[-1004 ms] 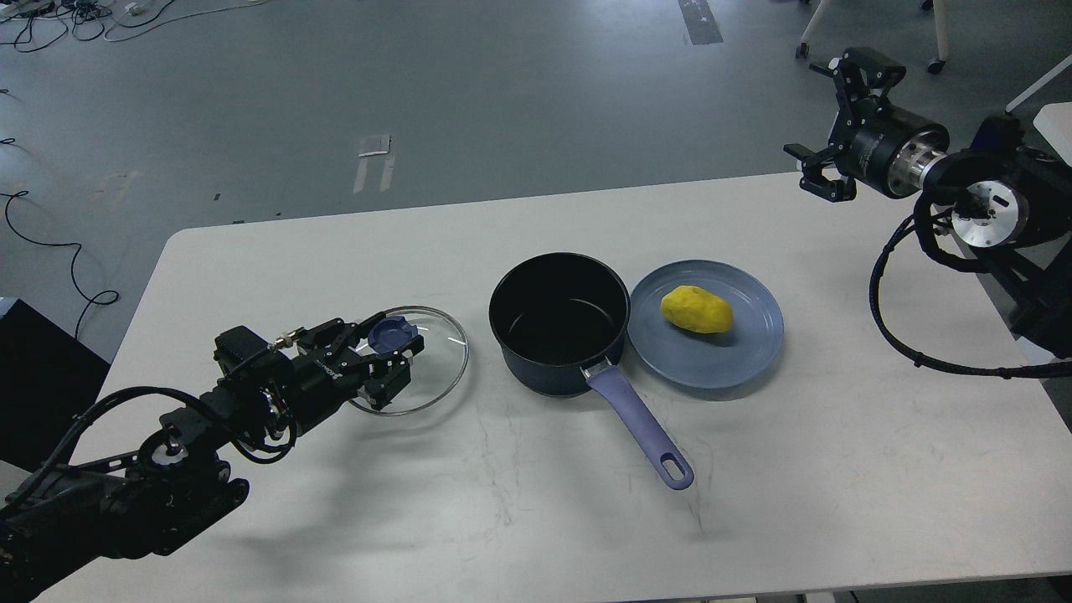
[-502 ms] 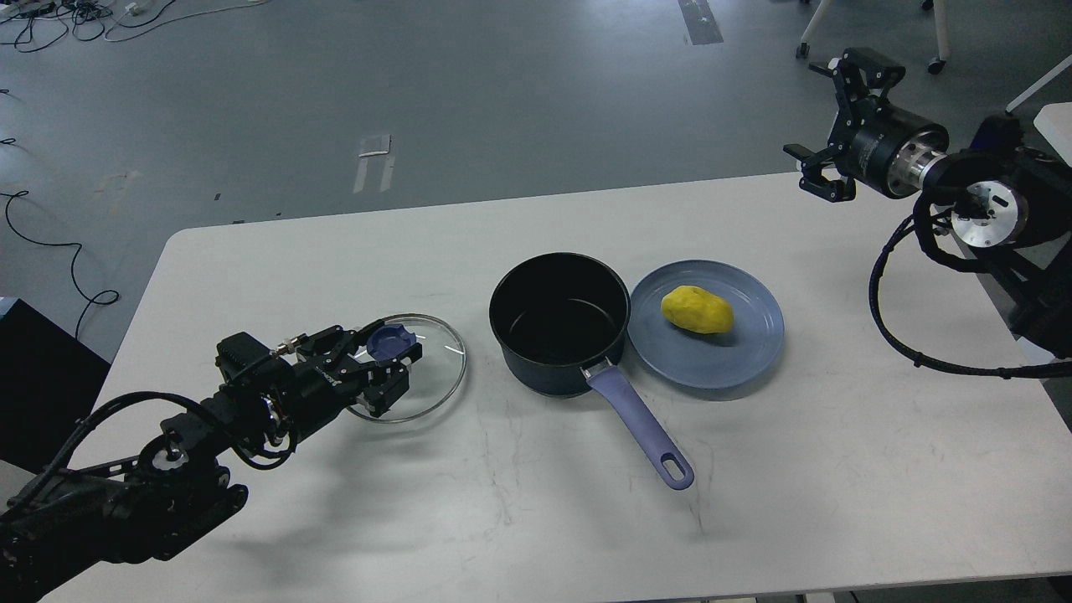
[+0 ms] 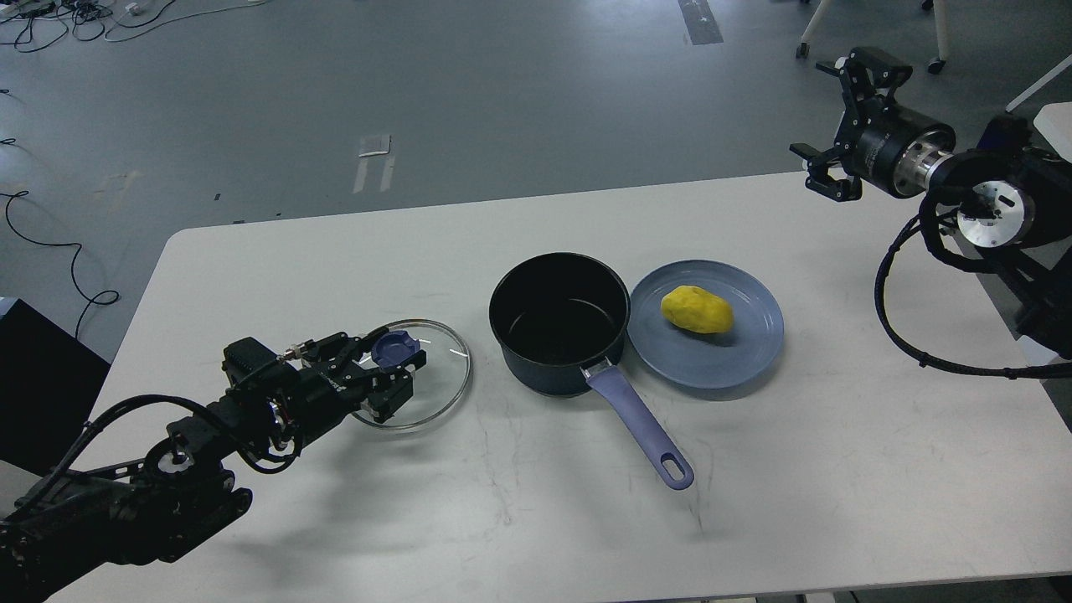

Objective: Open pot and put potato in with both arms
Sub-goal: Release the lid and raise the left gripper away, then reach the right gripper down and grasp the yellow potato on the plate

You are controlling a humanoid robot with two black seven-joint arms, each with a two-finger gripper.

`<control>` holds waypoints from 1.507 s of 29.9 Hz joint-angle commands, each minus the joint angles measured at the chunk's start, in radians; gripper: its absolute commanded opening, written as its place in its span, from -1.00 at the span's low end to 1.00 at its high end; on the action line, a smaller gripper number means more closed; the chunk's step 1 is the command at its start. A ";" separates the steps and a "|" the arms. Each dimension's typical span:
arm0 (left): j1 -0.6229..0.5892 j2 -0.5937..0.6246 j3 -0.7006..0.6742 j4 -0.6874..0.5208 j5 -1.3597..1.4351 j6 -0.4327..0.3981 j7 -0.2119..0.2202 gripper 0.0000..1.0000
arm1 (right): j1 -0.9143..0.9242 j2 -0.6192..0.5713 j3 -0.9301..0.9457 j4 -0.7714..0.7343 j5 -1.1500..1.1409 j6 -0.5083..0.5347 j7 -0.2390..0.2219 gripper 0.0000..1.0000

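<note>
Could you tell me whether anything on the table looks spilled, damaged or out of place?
Nothing stands out. The pot stands upright and open, its glass lid lies on the table to its left at the left end effector, and the potato sits whole on the blue plate.

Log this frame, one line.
lid on table, left pincer on knob | pot open | potato on plate | right pincer open, raised
</note>
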 commanded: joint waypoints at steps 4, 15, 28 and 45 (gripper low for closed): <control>-0.005 0.000 -0.001 -0.009 -0.023 0.000 0.000 0.96 | 0.002 0.003 0.000 0.000 0.000 0.000 0.000 1.00; -0.001 0.017 -0.001 -0.018 -0.106 0.000 0.000 0.96 | 0.008 0.010 0.000 0.000 0.000 0.000 0.000 1.00; -0.166 0.141 -0.025 -0.213 -0.299 0.000 0.000 0.96 | 0.032 -0.002 -0.024 0.011 -0.006 0.003 0.002 1.00; -0.367 0.039 -0.350 -0.161 -1.447 -0.749 0.303 0.97 | 0.127 -0.103 -0.483 0.184 -0.674 0.048 0.230 1.00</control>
